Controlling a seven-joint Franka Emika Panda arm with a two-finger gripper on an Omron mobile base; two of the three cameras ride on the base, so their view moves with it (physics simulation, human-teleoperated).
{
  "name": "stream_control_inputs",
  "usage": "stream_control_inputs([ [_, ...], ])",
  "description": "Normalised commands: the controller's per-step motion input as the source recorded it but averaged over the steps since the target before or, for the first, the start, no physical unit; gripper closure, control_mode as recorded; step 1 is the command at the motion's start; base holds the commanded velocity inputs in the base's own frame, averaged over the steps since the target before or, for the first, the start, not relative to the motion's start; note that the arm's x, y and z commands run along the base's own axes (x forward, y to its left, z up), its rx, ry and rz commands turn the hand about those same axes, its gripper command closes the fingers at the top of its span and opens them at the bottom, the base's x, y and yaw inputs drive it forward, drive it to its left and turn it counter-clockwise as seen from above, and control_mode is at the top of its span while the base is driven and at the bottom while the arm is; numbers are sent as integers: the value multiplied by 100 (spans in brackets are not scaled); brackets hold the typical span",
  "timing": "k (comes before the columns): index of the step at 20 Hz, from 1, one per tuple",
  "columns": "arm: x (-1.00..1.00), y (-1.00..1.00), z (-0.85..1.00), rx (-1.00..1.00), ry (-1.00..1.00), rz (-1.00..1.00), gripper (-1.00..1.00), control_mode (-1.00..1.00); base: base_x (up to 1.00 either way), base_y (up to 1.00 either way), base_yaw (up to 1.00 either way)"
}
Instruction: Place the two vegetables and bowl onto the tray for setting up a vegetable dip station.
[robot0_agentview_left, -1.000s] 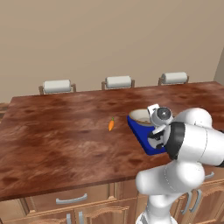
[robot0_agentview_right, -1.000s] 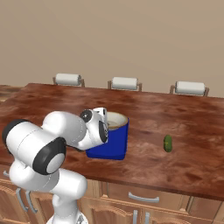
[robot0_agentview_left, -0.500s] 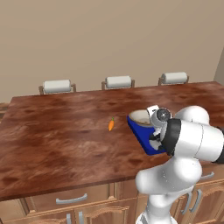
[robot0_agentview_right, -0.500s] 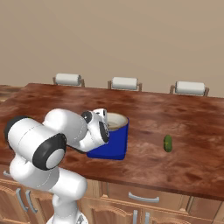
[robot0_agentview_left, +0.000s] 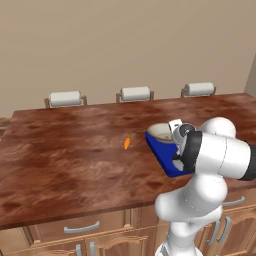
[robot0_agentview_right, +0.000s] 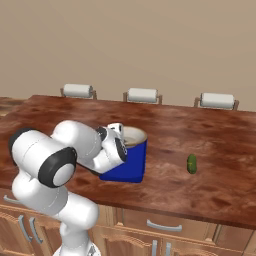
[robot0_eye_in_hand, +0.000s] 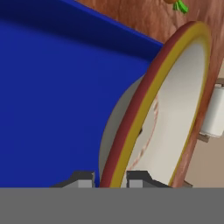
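On the wide brown tabletop (robot0_agentview_right: 210, 135), the end effector (robot0_eye_in_hand: 111, 177) is clamped on the bowl (robot0_eye_in_hand: 175, 109) rim over the tray (robot0_eye_in_hand: 57, 96) near the front edge.

My two base cameras sit behind me, one at each shoulder, looking forward and down across the worktop (robot0_agentview_left: 75, 160). Both take in the blue tray (robot0_agentview_right: 127, 162), the bowl (robot0_agentview_left: 161, 132) and the far wall. My hand camera looks along my end effector (robot0_eye_in_hand: 110, 180), very near the bowl's rim.

Bowl (robot0_agentview_right: 134, 136) on blue tray (robot0_agentview_right: 128, 164)
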Motion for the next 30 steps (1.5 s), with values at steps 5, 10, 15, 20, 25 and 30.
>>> stream_control_inputs([
  [5,2,0,-6,0,-1,0,100,-100,0,0,0],
  [10,0,0,-12,0,0,0,100,-100,0,0,0],
  [15,0,0,-9,0,0,0,100,-100,0,0,0],
  [20,0,0,-7,0,0,0,100,-100,0,0,0],
  [25,-1,0,-6,0,0,0,100,-100,0,0,0],
  [30,-11,0,-4,0,0,0,100,-100,0,0,0],
])
